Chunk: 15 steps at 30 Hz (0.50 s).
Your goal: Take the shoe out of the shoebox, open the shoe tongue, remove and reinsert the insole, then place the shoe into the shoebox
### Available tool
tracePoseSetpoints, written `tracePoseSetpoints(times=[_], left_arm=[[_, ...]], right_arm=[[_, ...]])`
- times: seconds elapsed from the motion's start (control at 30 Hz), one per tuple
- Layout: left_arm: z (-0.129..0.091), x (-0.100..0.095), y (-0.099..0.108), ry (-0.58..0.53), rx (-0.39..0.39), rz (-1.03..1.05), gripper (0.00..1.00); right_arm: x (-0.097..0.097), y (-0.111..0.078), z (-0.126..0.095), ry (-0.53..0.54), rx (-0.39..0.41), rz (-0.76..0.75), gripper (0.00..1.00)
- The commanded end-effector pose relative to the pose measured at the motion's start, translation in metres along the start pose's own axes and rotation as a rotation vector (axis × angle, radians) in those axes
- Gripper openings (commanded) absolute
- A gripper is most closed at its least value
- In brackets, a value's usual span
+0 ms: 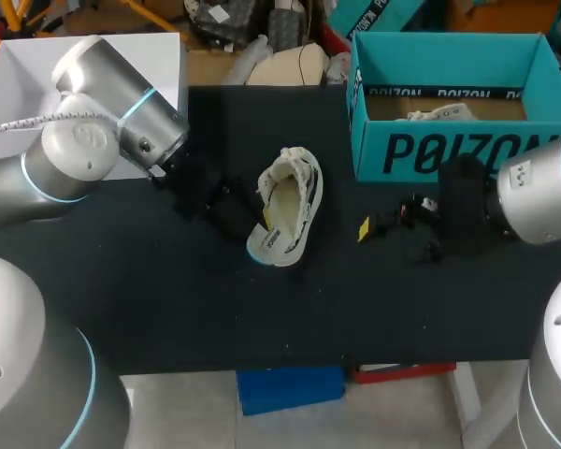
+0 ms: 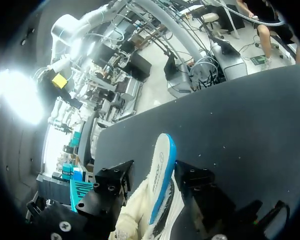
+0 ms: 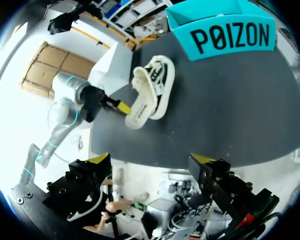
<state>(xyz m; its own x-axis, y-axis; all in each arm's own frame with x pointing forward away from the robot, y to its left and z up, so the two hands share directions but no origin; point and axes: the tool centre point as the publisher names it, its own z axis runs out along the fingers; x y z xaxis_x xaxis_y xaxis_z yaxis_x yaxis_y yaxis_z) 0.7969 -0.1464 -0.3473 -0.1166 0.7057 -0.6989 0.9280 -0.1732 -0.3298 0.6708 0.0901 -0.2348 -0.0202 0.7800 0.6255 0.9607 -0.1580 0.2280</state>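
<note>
Matt table (image 1: pixel 168 309) — cardboard shoebox (image 1: pixel 421 154)

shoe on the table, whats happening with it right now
The shoe is out of the teal shoebox and lies tipped on its side on the black table. The left gripper is shut on it, one finger on each side of the sole. The right gripper is open and empty, apart from the shoe, in front of the shoebox.
</note>
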Motion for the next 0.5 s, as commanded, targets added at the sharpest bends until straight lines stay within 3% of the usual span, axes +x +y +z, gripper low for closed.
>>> tracePoseSetpoints(times=[0.03,0.13,0.3,0.5], left_arm=[[0.003,0.004,-0.001,0.034,-0.012,0.003,0.12],[0.006,0.007,0.001,0.051,0.007,-0.003,0.00],[0.008,0.012,0.006,0.085,0.010,-0.007,0.00],[0.007,-0.001,0.012,-0.002,0.030,-0.017,0.00]], right_arm=[[0.001,0.000,0.000,-0.002,0.001,0.000,1.00],[0.001,0.000,0.000,-0.002,0.001,0.000,1.00],[0.001,0.000,0.000,-0.002,0.001,0.000,1.00],[0.001,0.000,0.000,-0.002,0.001,0.000,1.00]])
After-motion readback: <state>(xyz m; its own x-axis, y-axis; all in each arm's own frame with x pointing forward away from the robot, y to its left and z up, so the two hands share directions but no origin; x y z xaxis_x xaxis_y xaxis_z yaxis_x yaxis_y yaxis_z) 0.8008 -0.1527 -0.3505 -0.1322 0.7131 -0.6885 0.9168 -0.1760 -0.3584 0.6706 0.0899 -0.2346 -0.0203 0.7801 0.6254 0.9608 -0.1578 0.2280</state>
